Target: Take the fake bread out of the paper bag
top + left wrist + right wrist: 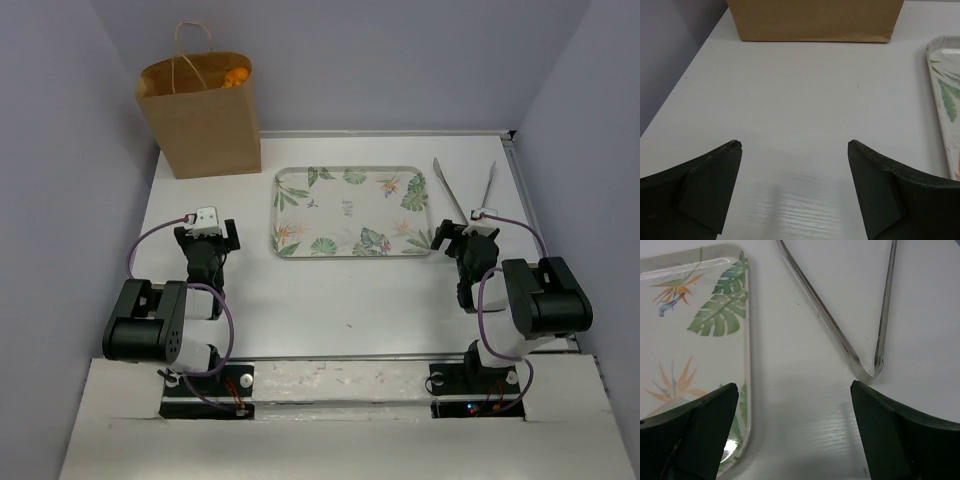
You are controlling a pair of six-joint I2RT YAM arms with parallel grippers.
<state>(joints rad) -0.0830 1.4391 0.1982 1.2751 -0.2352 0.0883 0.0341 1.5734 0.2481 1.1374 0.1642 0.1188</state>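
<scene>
Top external view: one paper bag (200, 125) stands upright at the far-left corner of the desk (330, 290), mouth up, against the back wall. The fake bread (236, 77) is inside it; only one small orange patch shows at the right of the mouth, so the number of loaves cannot be told. One thin loop handle (193, 40) rises above the bag's rim.

One leaf-patterned tray (350, 210) lies flat at the centre of the desk, to the right of the bag and apart from it. One pair of metal tongs (465, 190) lies just right of the tray, its two arms spread toward the far side and joined at the near end.

Two arms are present. The left arm (150, 320) sits near-left, with the left jaws pointing toward the bag and well short of it. The right arm (540, 295) sits near-right, with the right jaws just near of the tongs' joined end.

Left wrist view: both fingers (705, 190) are spread wide with only bare desk between them, so the left jaws are released. The bag's base (815, 20) is ahead.

Right wrist view: both fingers (700, 430) are spread wide over bare desk, so the right jaws are released, grasping nothing.
</scene>
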